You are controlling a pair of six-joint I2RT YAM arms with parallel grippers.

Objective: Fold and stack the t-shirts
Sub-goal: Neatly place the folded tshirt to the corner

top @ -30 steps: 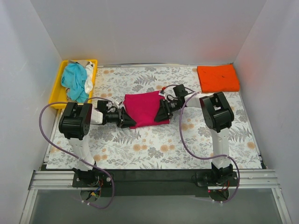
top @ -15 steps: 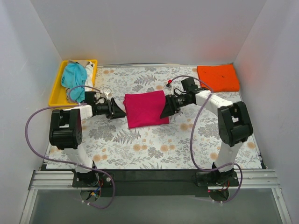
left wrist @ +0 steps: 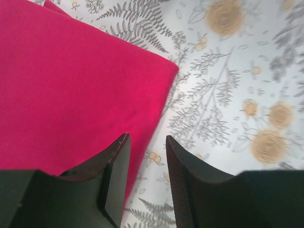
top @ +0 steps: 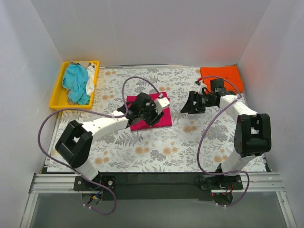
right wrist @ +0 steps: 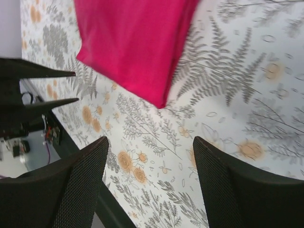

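Overhead and wrist views of a bench (top: pixel 156 152) covered in a cloth printed with grey ferns and orange flowers. The garments are plain, in solid colours.

(a) Magenta t-shirt (top: pixel 162 118): folded to a flat rectangle at mid-bench with crisp edges. The right wrist view shows stacked layers along one side (right wrist: pixel 133 42). The left arm covers its middle from above. In the left wrist view (left wrist: pixel 71 85) it runs off the top and left of the frame.

(b) Left end effector (left wrist: pixel 147 142): low over the shirt's edge, fingers (left wrist: pixel 116 175) parted by a narrow gap. Bench cloth shows through the gap and nothing is grasped.

(c) Right end effector (top: pixel 190 105): well to the right of the magenta shirt, released, fingers (right wrist: pixel 228 185) spread wide and empty.

(d) Orange t-shirt (top: pixel 222 79): folded flat at the far right corner, its near edge partly behind the right arm.

(e) Yellow tray (top: pixel 57 88): at the far left, holding a crumpled teal t-shirt (top: pixel 76 83) and a white one (top: pixel 90 84). They are tangled, and their outlines are hard to separate.
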